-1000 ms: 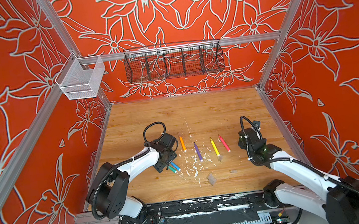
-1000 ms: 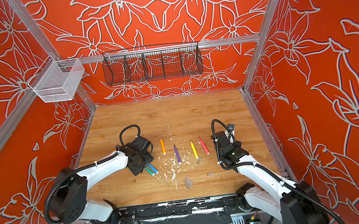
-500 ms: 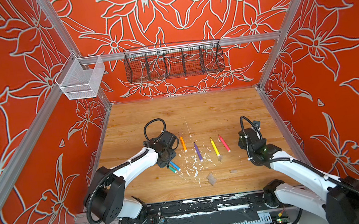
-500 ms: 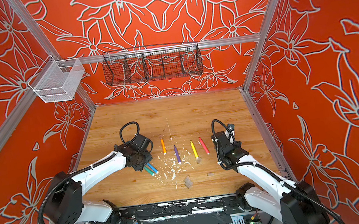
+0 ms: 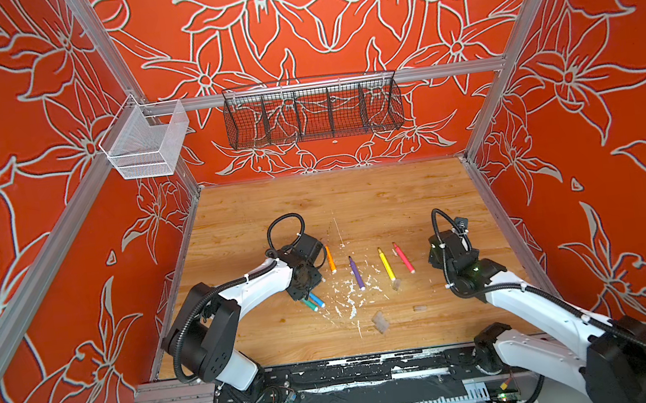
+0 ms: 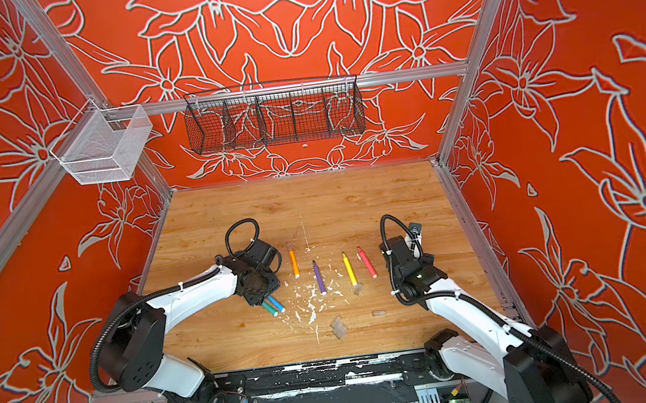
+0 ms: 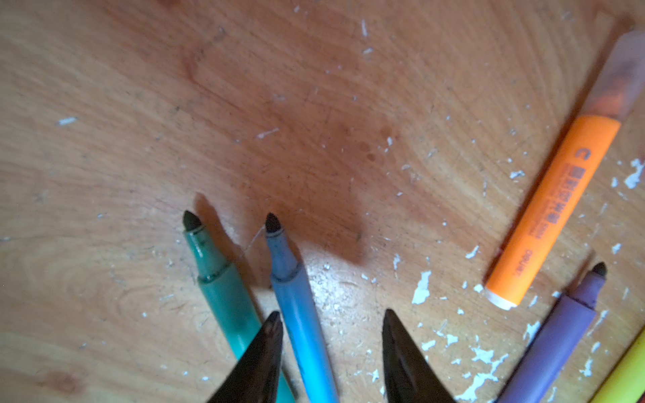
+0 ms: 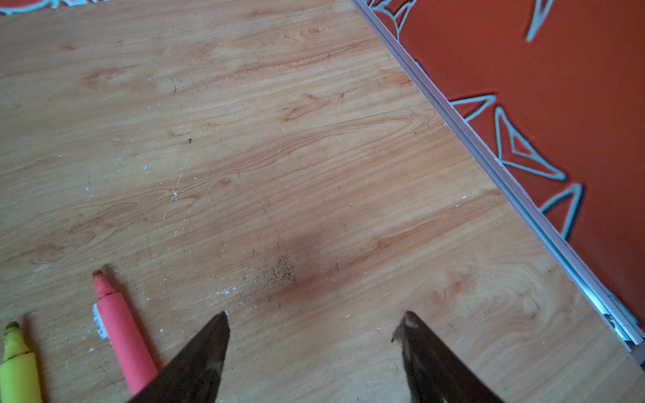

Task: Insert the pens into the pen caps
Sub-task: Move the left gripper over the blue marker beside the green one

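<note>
Between fingers of parted left gripper [image 7: 330, 313]: blue pen [image 7: 296, 307], close against one finger, unclamped. Beside right gripper [image 8: 314, 314], spread and empty: pink-red pen [image 8: 120, 328].

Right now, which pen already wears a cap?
The orange pen: a clear cap covers its tip; green pen, blue pen and purple pen show bare tips.

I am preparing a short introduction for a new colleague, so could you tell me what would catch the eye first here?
The orange-red floral walls dominate both top views. On the wooden table lies a row of coloured pens, from the green pen to the pink-red pen. The left gripper stands open astride the blue pen, while the right gripper hangs open over bare wood.
</note>
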`<state>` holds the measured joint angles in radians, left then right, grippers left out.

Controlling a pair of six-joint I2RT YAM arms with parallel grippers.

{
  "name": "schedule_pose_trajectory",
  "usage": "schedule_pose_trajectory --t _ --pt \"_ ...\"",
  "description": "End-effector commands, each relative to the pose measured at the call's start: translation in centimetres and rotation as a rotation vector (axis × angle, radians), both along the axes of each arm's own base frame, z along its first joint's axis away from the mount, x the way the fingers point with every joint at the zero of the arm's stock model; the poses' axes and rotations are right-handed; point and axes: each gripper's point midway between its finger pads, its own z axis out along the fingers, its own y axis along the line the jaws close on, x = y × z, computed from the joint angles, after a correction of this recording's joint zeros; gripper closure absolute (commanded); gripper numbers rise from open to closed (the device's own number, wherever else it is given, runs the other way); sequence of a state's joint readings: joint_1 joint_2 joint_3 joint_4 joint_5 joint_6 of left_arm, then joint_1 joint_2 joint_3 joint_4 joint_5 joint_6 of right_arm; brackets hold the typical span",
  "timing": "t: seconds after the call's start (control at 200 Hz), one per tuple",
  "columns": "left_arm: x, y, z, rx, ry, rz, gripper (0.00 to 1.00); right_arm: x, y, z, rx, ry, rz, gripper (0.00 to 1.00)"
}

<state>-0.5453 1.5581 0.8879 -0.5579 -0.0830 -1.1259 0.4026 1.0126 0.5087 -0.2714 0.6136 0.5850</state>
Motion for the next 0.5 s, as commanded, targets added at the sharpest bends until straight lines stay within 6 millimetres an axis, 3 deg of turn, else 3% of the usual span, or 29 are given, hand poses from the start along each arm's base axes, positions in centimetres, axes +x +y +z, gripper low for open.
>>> schedule_pose_trajectory --t 0.0,0.25,0.41,0.495 --pt "-0.1 -0.4 -0.6 0.005 0.032 -0.004 0.57 0.4 -0.3 0.9 0.006 -0.035 -0.033 0.21" --pt "-0.2 -1.2 -2.4 0.012 0.096 -0.02 0.57 0.5 -0.3 1.0 0.006 -0.035 -0.032 0.21" --pt "0.1 -2.0 -3.6 0.012 0.148 -0.047 0.63 0.5 -0.3 1.0 0.007 -0.034 -0.033 0.21" --pt "0.4 -2.1 -3.8 0.027 0.157 -0.061 0.71 0.4 -0.3 1.0 0.007 -0.034 -0.031 0.21"
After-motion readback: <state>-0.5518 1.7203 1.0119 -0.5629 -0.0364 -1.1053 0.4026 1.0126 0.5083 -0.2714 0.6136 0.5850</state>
